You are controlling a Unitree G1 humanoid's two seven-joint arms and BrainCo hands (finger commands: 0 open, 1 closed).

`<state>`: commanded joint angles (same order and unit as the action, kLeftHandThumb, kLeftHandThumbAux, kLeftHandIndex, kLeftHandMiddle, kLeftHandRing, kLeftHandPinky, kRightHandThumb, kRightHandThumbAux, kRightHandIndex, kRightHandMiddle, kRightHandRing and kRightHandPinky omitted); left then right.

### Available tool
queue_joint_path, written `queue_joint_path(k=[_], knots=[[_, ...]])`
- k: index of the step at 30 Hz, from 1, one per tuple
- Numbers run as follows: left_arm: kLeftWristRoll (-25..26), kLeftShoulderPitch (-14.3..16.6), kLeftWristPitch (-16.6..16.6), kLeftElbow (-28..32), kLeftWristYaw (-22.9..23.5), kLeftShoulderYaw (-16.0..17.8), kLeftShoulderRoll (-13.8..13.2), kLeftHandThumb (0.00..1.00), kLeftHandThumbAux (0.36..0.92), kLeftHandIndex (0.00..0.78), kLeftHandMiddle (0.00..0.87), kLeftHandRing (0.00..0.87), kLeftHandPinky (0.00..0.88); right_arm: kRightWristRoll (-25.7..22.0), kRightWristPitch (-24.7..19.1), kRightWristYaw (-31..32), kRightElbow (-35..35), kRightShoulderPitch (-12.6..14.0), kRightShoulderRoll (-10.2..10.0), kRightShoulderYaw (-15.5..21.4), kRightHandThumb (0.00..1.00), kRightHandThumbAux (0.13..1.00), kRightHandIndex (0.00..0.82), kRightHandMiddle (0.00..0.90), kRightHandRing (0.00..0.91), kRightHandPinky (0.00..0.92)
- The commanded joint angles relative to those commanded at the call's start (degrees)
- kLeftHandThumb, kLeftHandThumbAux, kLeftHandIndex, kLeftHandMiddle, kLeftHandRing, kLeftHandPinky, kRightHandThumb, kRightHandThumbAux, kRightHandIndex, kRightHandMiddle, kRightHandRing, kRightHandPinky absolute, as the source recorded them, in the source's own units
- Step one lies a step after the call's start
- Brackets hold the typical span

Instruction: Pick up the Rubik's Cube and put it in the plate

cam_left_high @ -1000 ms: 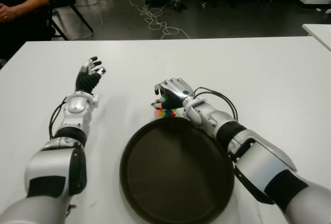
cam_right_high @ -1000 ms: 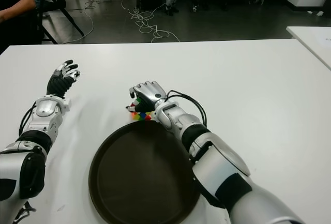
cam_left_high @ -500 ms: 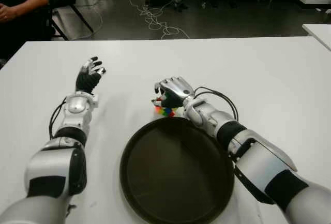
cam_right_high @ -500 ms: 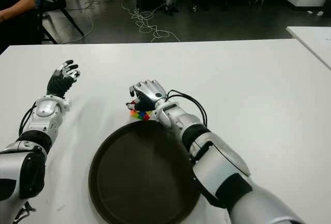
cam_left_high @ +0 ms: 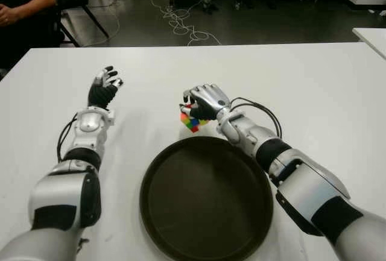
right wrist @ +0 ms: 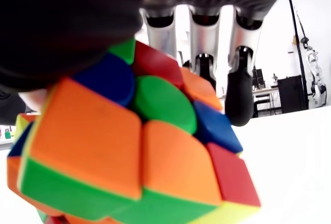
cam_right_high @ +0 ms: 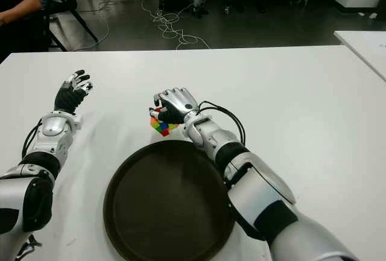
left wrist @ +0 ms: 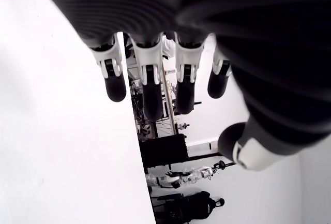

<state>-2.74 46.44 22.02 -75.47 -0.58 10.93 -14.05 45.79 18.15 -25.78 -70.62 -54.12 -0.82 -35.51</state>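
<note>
Your workspace is a broad white matte tabletop (cam_left_high: 313,86) that fills most of both eye views, and beyond its far edge you see a dim room with a dark floor. A loose tangle of pale cables (cam_left_high: 181,23) lies on that floor, a black folding chair frame (cam_left_high: 81,2) stands at the far left, and a seated person in a dark top (cam_left_high: 24,8) shows at the far left corner. The corner of a second white table (cam_left_high: 371,37) shows at the far right.

Near the middle of your table sits the round dark brown plate with a raised rim (cam_left_high: 151,179), and nothing lies in it. Just past its far rim your robot's right hand (cam_left_high: 204,102) is curled over the multicoloured Rubik's Cube (cam_left_high: 191,122) — the cube is gripped under the palm, tilted on a corner, and looks lifted clear of the tabletop, beside the plate rather than over it. The right wrist view confirms it: the cube fills the frame, pressed against the palm with fingers (right wrist: 240,100) wrapped round its far side.

A black wire loop (cam_left_high: 259,109) arcs off the right forearm, to the right of the hand.

Your left hand (cam_left_high: 104,89) shows far off to the left of the plate, well apart from the cube — fingers spread, holding nothing
</note>
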Motion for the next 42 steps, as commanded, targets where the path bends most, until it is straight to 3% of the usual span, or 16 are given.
queue_joint_path(k=[16, 42], knots=[[0.0, 0.1, -0.1, 0.0, 0.2, -0.1, -0.1, 0.133, 0.601, 0.072, 0.157, 0.134, 0.096, -0.3, -1.0, 0.6, -0.3, -0.8, 0.2, 0.9, 0.692, 0.729, 0.425, 0.579, 0.574, 0.581], [0.2, 0.3, -0.9, -0.2, 0.3, 0.0, -0.2, 0.150, 0.573, 0.080, 0.159, 0.135, 0.096, -1.1, 0.3, -2.1, 2.8, -2.1, 2.3, 2.7, 0.693, 0.730, 0.423, 0.530, 0.544, 0.563]])
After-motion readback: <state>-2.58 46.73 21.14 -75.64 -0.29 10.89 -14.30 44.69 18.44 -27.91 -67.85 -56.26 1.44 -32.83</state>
